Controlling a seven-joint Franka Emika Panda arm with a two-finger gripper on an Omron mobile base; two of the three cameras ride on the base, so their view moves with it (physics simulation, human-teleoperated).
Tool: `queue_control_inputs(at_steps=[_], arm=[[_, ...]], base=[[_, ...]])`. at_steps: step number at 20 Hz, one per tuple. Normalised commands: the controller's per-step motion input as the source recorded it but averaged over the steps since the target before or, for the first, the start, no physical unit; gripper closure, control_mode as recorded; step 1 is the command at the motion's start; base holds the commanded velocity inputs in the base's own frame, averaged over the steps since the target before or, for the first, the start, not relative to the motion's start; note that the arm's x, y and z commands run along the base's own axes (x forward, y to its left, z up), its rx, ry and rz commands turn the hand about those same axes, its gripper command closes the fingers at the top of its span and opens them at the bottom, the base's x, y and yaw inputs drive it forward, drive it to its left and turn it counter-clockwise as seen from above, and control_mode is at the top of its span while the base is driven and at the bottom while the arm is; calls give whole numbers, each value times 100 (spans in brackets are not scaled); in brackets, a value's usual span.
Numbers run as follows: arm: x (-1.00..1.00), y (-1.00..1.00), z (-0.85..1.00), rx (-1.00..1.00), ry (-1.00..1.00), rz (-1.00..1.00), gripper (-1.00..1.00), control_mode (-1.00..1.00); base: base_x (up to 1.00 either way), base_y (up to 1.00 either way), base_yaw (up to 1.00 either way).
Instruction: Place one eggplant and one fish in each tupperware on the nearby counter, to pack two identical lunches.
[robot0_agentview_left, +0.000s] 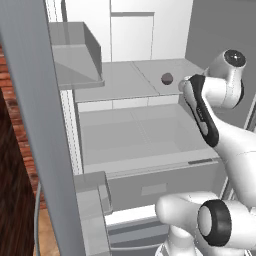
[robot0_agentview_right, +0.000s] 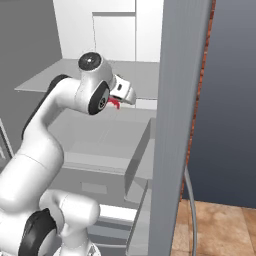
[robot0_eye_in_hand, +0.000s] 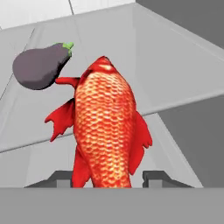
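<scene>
- I see the end effector (robot0_eye_in_hand: 107, 177) clenched on the bright red-orange scaly fish (robot0_eye_in_hand: 107, 127): in the hand view the two dark fingertips (robot0_eye_in_hand: 57, 178) sit either side of the fish's lower body, touching it.
- Fish hangs lengthwise along the hand's axis in that view, fins spread to both sides.
- Just beyond the fish, upper left of the hand view: dull mauve-purple egg-shaped eggplant (robot0_eye_in_hand: 40, 64) with a small green stem cap. It lies on a pale grey fridge shelf (robot0_eye_in_hand: 175, 74). I can't tell whether it touches the fish's fin or just overlaps it in view.
- Left base view: same eggplant (robot0_agentview_left: 167, 78) shows as a small dark lump on the upper grey shelf, right next to the white arm's wrist (robot0_agentview_left: 200, 107).
- Right base view: a sliver of the red fish (robot0_agentview_right: 114, 103) pokes out under the white hand, just above the shelf level.
- The arm reaches into the open grey fridge compartment; a lower shelf (robot0_agentview_left: 130, 135) sits below the one with the eggplant.
- A grey fridge door edge (robot0_agentview_left: 40, 130) runs down the left of the left base view, with door bins (robot0_agentview_left: 75, 60) on it.
- Brick wall (robot0_agentview_left: 12, 165) and tan tiled floor (robot0_agentview_right: 220, 230) visible outside the fridge.
</scene>
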Motion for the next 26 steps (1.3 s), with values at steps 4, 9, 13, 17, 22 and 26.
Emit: queue_control_inputs(at_steps=[4,9,13,17,22,26], arm=[[-100,17,73,-1,12,0,100,-100],[-100,42,10,-8,4,2,100,-100],[-100,31,-29,-8,-1,4,100,-100],[-100,15,-2,-3,0,0,100,-100],[-60,0,0,0,0,1,100,100],[0,0,0,0,0,0,100,100]], base=[[0,0,0],[0,0,0],[0,0,0],[0,0,0],[-40,0,0],[-100,0,0]])
